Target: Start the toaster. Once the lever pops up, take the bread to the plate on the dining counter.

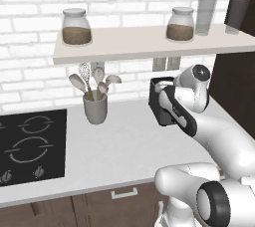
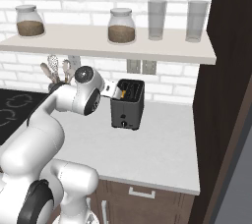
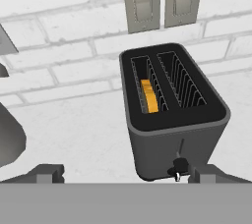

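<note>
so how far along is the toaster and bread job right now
Done: the golden-tan bread slice sits in the left slot of the boxy dark grey toaster. In hand: the open two-finger gripper hovers near the toaster's front lever, not visibly pressing it. Left: waiting for the lever to pop up, then carrying the bread to the plate.

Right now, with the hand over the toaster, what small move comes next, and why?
Probably hold the open gripper still until the lever on the toaster's front pops up. The bread already sits in one slot, and the lever looks pushed down between the fingertips.
</note>
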You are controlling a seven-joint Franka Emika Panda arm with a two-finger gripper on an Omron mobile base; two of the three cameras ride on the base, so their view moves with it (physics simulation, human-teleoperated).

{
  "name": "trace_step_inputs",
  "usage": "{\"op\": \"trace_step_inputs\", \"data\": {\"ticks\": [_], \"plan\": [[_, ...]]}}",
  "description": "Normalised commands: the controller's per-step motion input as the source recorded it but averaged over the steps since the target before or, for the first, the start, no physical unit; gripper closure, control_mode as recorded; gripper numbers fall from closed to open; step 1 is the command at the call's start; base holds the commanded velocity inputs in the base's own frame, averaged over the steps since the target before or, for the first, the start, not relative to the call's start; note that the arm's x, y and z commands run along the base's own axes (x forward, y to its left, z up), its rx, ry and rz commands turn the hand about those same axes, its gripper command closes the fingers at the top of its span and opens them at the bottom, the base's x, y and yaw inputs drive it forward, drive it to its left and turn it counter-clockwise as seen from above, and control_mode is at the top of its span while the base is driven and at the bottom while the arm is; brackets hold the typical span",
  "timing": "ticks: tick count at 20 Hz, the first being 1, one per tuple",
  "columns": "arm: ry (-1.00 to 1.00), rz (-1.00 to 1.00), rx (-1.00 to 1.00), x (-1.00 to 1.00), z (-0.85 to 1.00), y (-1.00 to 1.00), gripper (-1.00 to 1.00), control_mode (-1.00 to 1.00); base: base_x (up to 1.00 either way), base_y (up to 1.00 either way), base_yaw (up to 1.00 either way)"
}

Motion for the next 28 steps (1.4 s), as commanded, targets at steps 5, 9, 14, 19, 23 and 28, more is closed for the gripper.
{"op": "trace_step_inputs", "data": {"ticks": [5,9,14,19,23,28], "plan": [[0.00,0.00,0.00,0.00,0.00,0.00,-1.00,-1.00,0.00,0.00,0.00],[0.00,0.00,0.00,0.00,0.00,0.00,-1.00,-1.00,0.00,0.00,0.00],[0.00,0.00,0.00,0.00,0.00,0.00,-1.00,-1.00,0.00,0.00,0.00],[0.00,0.00,0.00,0.00,0.00,0.00,-1.00,-1.00,0.00,0.00,0.00],[0.00,0.00,0.00,0.00,0.00,0.00,-1.00,-1.00,0.00,0.00,0.00],[0.00,0.00,0.00,0.00,0.00,0.00,-1.00,-1.00,0.00,0.00,0.00]]}}
